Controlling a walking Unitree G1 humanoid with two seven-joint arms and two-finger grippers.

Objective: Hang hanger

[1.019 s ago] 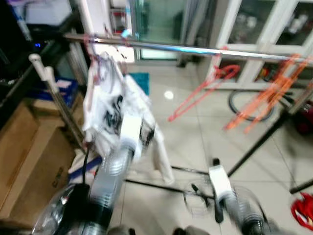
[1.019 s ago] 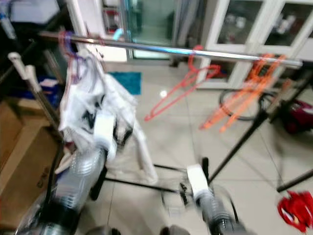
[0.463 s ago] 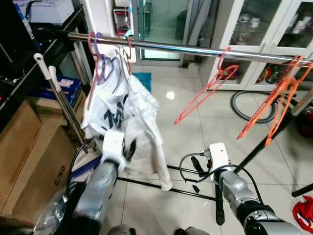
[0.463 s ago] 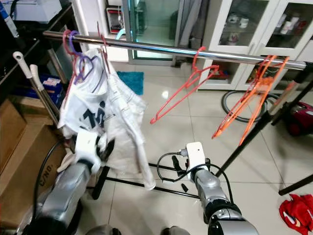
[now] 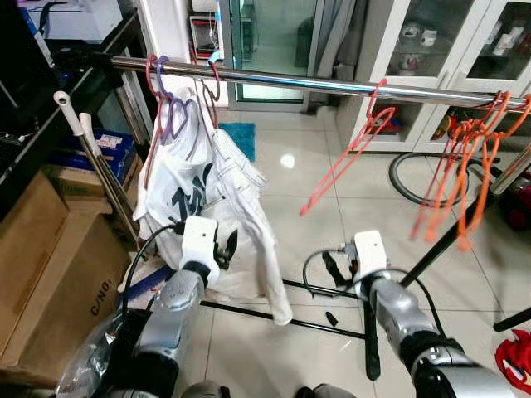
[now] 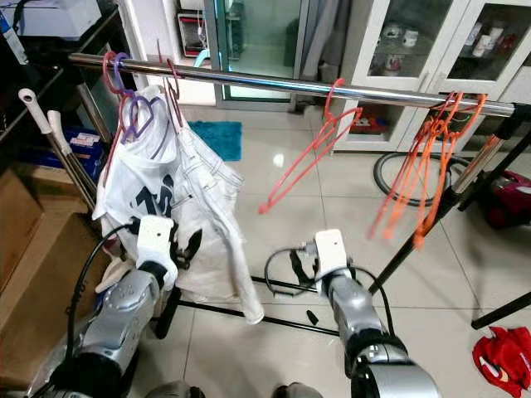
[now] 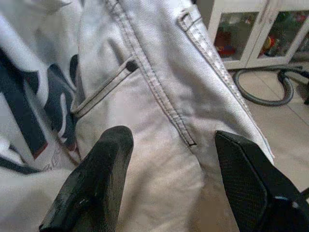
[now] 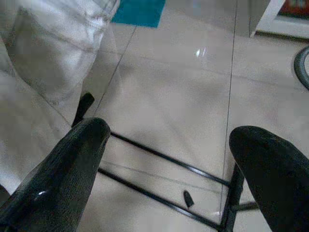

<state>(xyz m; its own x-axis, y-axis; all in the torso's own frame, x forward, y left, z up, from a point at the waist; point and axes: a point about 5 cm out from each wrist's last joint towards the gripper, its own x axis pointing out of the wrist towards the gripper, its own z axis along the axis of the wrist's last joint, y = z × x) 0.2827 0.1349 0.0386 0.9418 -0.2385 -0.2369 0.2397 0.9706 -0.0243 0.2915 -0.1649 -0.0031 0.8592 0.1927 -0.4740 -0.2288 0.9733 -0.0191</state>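
Open stretch of rail (image 5: pixel 290 81) between the white clothes (image 5: pixel 207 199) at the left and a lone red hanger (image 5: pixel 357 137) near the middle. A second open stretch between that hanger and the orange hangers (image 5: pixel 469 157) bunched at the right end. Tiled floor (image 5: pixel 332 182) open beyond the rail. Blocking low down: black stand bars (image 5: pixel 282 319) across the floor and a slanted stand leg (image 5: pixel 448 240) at the right. Left side crowded by cardboard boxes (image 5: pixel 41 274) and two leaning poles (image 5: pixel 95 166). Left gripper (image 7: pixel 169 174) spread wide, just short of the clothes; right gripper (image 8: pixel 183 159) spread wide above bare tiles.
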